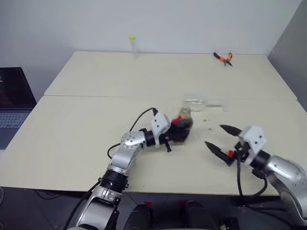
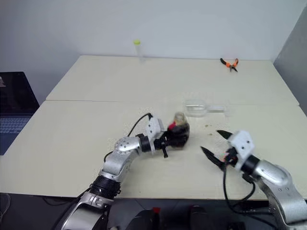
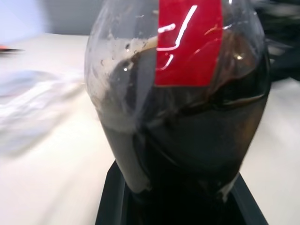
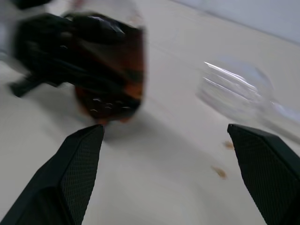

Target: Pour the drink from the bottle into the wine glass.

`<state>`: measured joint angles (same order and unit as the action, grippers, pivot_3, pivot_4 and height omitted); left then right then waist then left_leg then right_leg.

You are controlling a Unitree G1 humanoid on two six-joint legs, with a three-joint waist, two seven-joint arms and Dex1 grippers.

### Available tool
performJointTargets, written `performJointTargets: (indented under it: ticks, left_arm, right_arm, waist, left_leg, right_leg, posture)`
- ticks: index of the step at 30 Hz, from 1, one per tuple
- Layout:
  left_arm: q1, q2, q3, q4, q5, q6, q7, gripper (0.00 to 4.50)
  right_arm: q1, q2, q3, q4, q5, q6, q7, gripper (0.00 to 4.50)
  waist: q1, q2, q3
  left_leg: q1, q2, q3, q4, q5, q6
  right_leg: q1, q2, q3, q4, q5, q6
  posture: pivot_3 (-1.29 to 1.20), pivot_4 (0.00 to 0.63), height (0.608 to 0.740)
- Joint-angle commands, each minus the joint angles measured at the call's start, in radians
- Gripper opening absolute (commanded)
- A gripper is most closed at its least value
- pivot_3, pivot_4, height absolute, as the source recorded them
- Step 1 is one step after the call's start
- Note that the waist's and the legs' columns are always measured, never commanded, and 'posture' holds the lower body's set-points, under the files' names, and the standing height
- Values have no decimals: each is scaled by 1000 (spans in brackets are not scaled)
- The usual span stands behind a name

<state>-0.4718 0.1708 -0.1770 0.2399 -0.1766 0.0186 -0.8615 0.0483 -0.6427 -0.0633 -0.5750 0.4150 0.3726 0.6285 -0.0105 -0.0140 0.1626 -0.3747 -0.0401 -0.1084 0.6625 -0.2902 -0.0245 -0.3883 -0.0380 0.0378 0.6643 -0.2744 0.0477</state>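
Left gripper [image 1: 173, 130]: clamped on the bottle [image 1: 183, 125], fingers closed around the lower body. The bottle sits above the counter [image 1: 86, 139] near its middle, neck leaning away from the robot. In the left wrist view the drink [image 3: 197, 140] fills most of the bottle, dark brown, with foam along one side and a red label band above.

Right gripper [image 1: 221, 139]: fingers spread wide, nothing between them. It hangs just over the counter to the right of the bottle, pointing toward it. In the right wrist view the bottle and the left gripper's black fingers are at the upper left, beyond the left fingertip.

Wine glass [image 1: 197, 102]: lying on its side on the counter, just beyond the bottle, stem pointing right. It is apart from both grippers. A few small brown drops [image 1: 207, 120] mark the counter between glass and right gripper.

Farther out: slim clear tube with yellow-green cap [image 1: 132, 46] upright at the far edge; orange-handled pliers [image 1: 224, 58] at the far right; a laptop [image 1: 12, 103] off the counter's left side.
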Motion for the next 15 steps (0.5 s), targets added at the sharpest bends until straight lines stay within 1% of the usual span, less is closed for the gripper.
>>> performJointTargets:
  ticks: [1,5,8,10,15]
  left_arm:
    - [-12,-8,90,-5,11,-52,146,645]
    - [-26,1,168,48,40,-98,294,645]
    - [-39,25,211,111,61,-134,372,645]
    - [-63,40,259,182,51,-137,424,645]
    - [-152,111,336,392,59,-239,505,645]
  right_arm:
    - [-87,7,86,-62,-7,73,-10,4500]
    - [-193,21,154,-41,-51,102,-21,4500]
    - [-247,30,171,-17,-62,117,-20,4500]
    - [-285,39,186,4,-74,117,-14,4500]
    - [-377,88,252,51,-118,105,-18,4500]
  waist:
    - [3,0,0]
    - [8,0,0]
    - [9,-1,0]
    - [8,-1,0]
    - [5,-1,1]
  left_leg:
    - [0,0,0,0,0,0]
    - [-1,-1,0,1,1,-1]
    - [-2,-1,0,1,2,-4]
    - [-2,-1,0,1,2,-4]
    - [-3,-1,0,1,2,-4]
  right_leg:
    - [0,0,0,0,0,0]
    - [-1,-2,0,-1,0,0]
    - [-1,-2,0,-1,0,0]
    - [-2,-2,-1,-1,0,0]
    - [-4,-1,-1,0,0,0]
  posture:
    - [0,150,740]
    - [0,150,740]
    - [0,150,740]
    - [0,150,740]
    - [0,150,740]
